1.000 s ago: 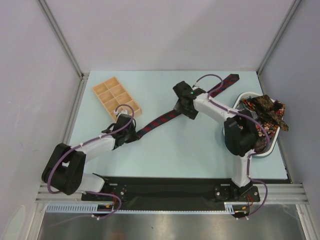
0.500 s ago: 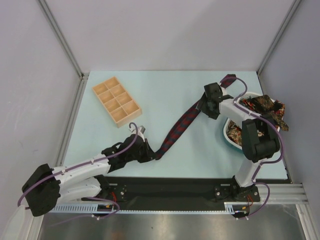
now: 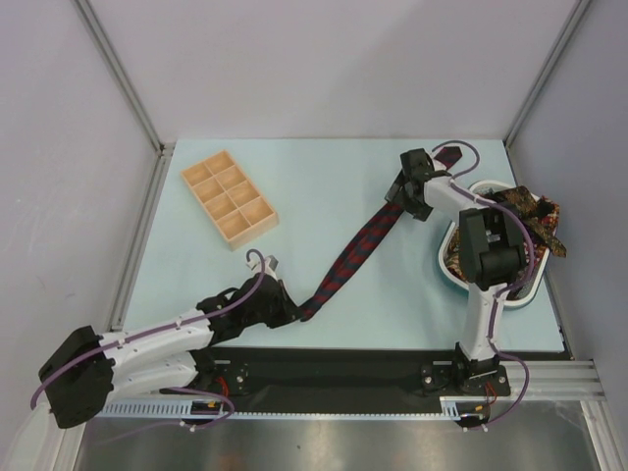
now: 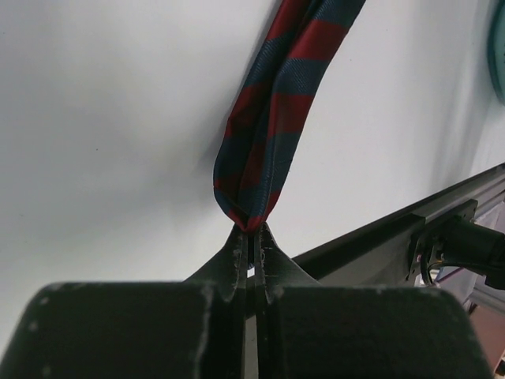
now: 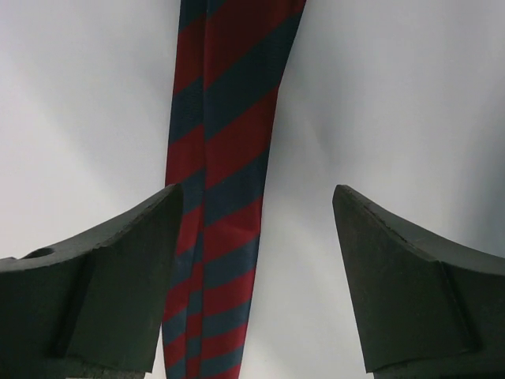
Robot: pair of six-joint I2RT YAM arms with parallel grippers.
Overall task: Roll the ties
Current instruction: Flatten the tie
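Striped tie (image 3: 358, 250) lies stretched on a diagonal across the worktop (image 3: 324, 172), from near the front edge toward the back right corner. Flat, no roll started. Left gripper (image 4: 252, 237) pinches its folded near end, jaws tight together. Right gripper (image 5: 256, 197) hovers over the far part, jaws wide, holding nothing. Other ties (image 3: 525, 216) sit heaped, unrolled, in the basket (image 3: 444, 267) at the right edge. Looks barely begun; every tie left to roll.

Pale blue table (image 3: 324, 186), evenly lit. Plain grey-white walls (image 3: 334, 59) on 3 sides; slanted aluminium posts (image 3: 120, 74) at the 2 far corners.
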